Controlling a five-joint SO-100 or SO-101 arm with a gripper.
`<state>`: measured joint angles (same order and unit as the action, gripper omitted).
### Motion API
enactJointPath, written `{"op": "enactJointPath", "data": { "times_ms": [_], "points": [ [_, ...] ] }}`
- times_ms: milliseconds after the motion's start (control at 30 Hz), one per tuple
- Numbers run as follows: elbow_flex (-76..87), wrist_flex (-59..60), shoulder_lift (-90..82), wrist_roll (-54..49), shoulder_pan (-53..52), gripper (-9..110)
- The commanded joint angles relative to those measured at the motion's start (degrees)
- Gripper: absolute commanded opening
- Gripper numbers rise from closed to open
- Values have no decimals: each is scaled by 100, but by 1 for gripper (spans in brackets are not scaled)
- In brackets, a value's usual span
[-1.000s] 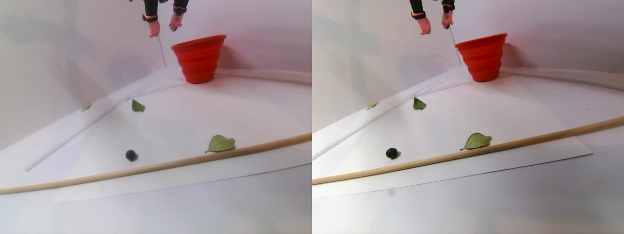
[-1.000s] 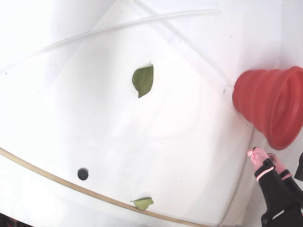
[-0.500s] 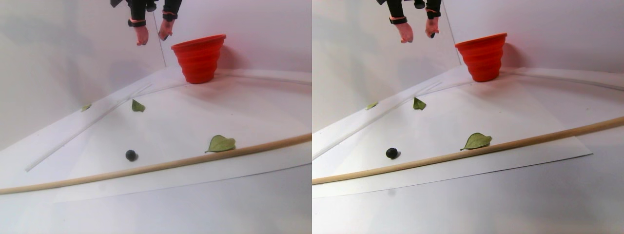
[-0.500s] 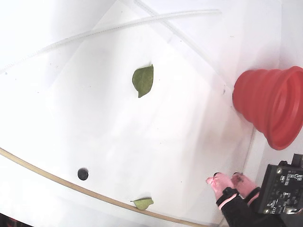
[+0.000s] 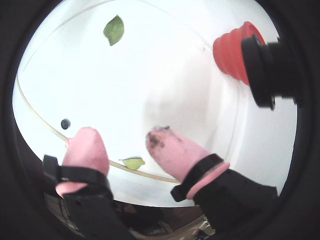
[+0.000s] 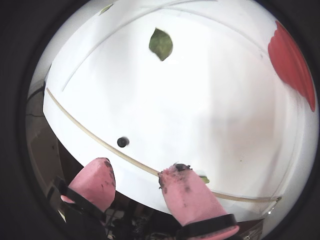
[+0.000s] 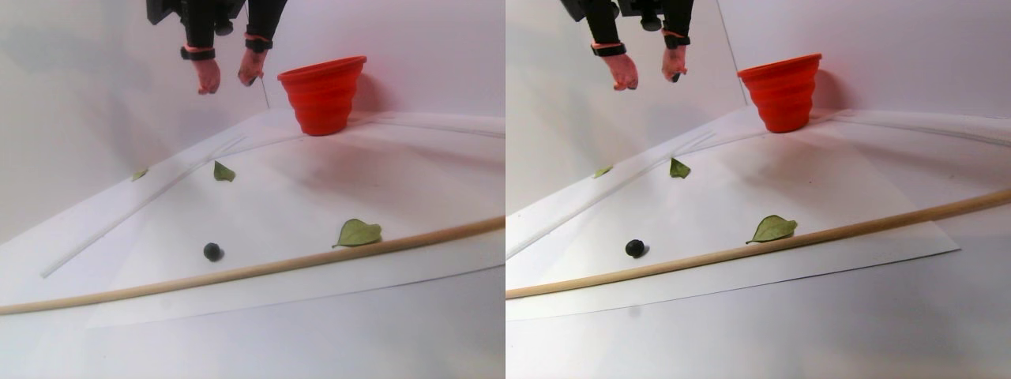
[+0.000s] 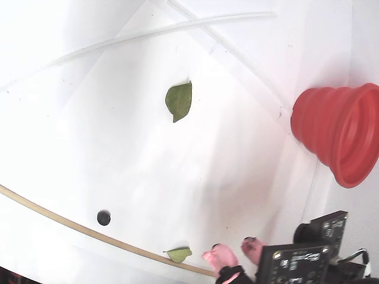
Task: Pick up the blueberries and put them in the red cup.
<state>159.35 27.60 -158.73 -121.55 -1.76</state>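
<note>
One small dark blueberry point(image 7: 212, 251) lies alone on the white sheet, just behind the wooden rod; it also shows in the fixed view point(image 8: 103, 218) and in both wrist views point(image 5: 65, 123) point(image 6: 122, 142). The red cup point(image 7: 322, 93) stands upright in the far corner by the wall, and the fixed view shows its ribbed wall point(image 8: 334, 130). My gripper point(image 7: 229, 82) hangs high in the air left of the cup, far above and away from the blueberry. Its pink, dark-stained fingertips point(image 6: 175, 175) are spread apart with nothing between them.
Two green leaves point(image 8: 179, 100) point(image 8: 179, 254) lie on the sheet, and a third small one point(image 7: 139, 174) lies by the wall. A long wooden rod point(image 7: 261, 271) runs across the front. White tubing point(image 8: 148, 34) lies along the back edge.
The gripper has moved away from the cup, leftward and a little lower in the stereo pair view, staying open. The blueberry, cup and leaves have not moved.
</note>
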Motion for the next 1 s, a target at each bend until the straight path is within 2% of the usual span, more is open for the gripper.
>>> {"op": "enactJointPath", "data": {
  "times_ms": [0,767,967],
  "points": [
    [220,9,-413,-79,167,17],
    [870,-650,492,-97,457,18],
    [896,-1248,1274,-176,475,18]
  ]
}}
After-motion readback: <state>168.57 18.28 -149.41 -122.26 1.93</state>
